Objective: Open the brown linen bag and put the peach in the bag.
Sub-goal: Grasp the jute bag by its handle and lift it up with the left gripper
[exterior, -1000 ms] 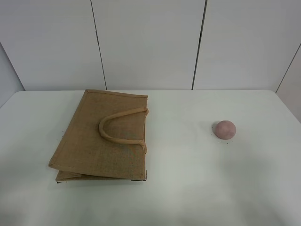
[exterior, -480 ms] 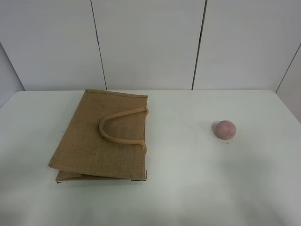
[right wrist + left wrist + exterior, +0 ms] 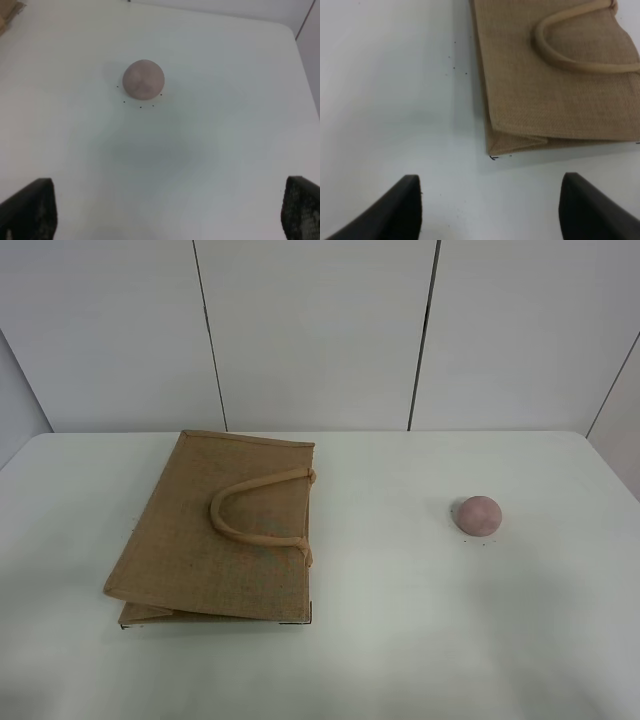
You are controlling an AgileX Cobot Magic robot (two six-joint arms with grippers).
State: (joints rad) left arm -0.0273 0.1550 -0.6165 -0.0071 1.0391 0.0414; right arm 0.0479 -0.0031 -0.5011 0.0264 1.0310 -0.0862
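The brown linen bag point(image 3: 215, 540) lies flat and closed on the left of the white table, its light-tan loop handle point(image 3: 250, 530) resting on top. The peach point(image 3: 478, 515) sits alone on the right. Neither gripper shows in the high view. In the left wrist view my left gripper point(image 3: 490, 212) is open and empty, apart from the bag's point(image 3: 555, 85) near folded corner. In the right wrist view my right gripper point(image 3: 165, 215) is open and empty, with the peach point(image 3: 143, 79) ahead of it and well apart.
The white table point(image 3: 400, 630) runs to a grey panelled wall point(image 3: 310, 330) at the back. Small dark specks dot the table around the peach and beside the bag. A corner of the bag point(image 3: 7, 12) shows in the right wrist view.
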